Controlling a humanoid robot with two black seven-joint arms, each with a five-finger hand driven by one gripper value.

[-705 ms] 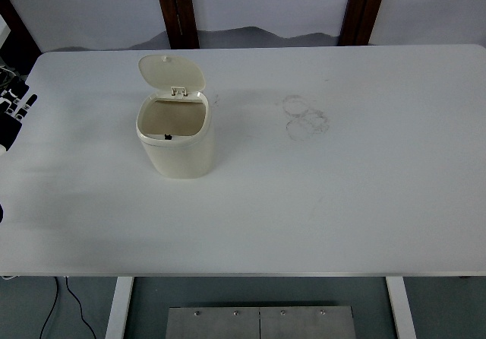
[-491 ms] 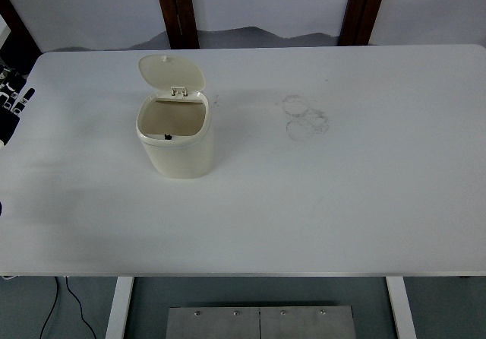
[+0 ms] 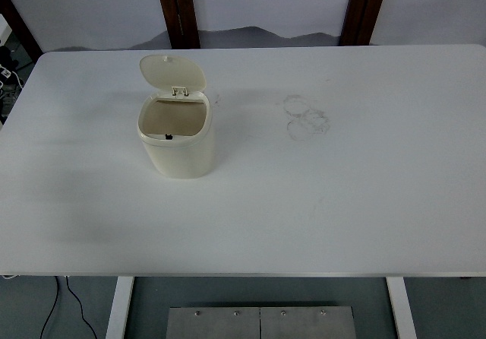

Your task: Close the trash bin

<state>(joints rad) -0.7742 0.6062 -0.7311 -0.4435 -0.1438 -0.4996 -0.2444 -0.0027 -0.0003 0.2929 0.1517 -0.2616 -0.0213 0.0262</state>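
A small cream trash bin (image 3: 177, 145) stands upright on the white table (image 3: 342, 194), left of centre. Its lid (image 3: 171, 73) is hinged at the far rim and stands open, tilted back. The inside of the bin looks brownish with a small dark mark near the front wall. Neither of my hands shows in the head view.
Faint grey ring marks (image 3: 304, 116) lie on the table right of the bin. Two dark wooden posts (image 3: 176, 8) stand behind the far edge. A black cable (image 3: 72, 301) hangs below the near left edge.
My left hand, seen at the left edge before, has drawn back out of view. The bin and its lid have not moved.
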